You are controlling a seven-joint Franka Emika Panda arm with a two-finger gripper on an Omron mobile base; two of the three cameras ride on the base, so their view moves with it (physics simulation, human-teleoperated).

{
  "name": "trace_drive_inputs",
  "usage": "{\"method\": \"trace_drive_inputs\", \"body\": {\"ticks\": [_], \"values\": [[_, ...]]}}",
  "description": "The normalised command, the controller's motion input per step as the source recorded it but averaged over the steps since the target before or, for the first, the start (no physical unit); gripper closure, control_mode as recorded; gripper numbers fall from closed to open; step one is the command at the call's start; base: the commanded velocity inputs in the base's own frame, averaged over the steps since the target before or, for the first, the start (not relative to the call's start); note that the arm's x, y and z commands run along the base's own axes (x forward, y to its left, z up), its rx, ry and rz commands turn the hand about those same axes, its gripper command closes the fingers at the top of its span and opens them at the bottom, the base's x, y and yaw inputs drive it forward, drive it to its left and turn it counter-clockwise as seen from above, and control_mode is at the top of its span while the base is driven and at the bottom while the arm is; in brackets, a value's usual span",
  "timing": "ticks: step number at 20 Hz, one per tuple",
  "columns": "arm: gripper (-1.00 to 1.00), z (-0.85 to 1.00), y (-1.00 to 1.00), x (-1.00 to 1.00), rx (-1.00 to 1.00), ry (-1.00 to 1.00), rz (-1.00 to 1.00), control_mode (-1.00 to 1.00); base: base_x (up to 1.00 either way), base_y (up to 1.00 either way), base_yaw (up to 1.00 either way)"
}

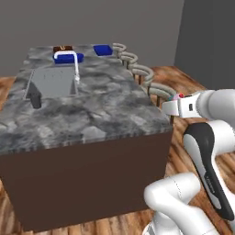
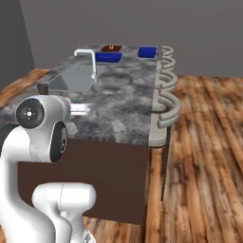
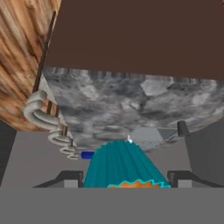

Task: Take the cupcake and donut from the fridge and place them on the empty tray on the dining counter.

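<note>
Carrying the cupcake toward the far tray

Our fingers (image 3: 124, 179) are closed on the cupcake (image 3: 124, 166), its teal wrapper between them and its pink top at the hand in the left base view, just off the near corner of the dining counter (image 1: 87, 114). We should keep it level, clear the faucet (image 1: 69, 62), and lower it gently onto the wide blue tray (image 1: 73, 58) at the surface's far end.
</note>
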Motion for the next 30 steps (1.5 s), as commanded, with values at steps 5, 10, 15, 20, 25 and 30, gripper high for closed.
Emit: {"method": "trace_drive_inputs", "body": {"ticks": [5, 10, 15, 20, 25, 30], "values": [[1.0, 0.0, 0.0, 0.0, 0.0, 0.0, 0.0, 1.0, 0.14, -1.0, -0.06], [1.0, 0.0, 0.0, 0.0, 0.0, 0.0, 0.0, 1.0, 0.06, -1.0, -0.06], [1.0, 0.0, 0.0, 0.0, 0.0, 0.0, 0.0, 1.0, 0.02, -1.0, -0.05], [1.0, 0.0, 0.0, 0.0, 0.0, 0.0, 0.0, 1.0, 0.49, -1.0, -0.06], [1.0, 0.0, 0.0, 0.0, 0.0, 0.0, 0.0, 1.0, 1.0, -0.75, -0.05], [1.0, 0.0, 0.0, 0.0, 0.0, 0.0, 0.0, 1.0, 1.0, -0.28, -0.02]]}}
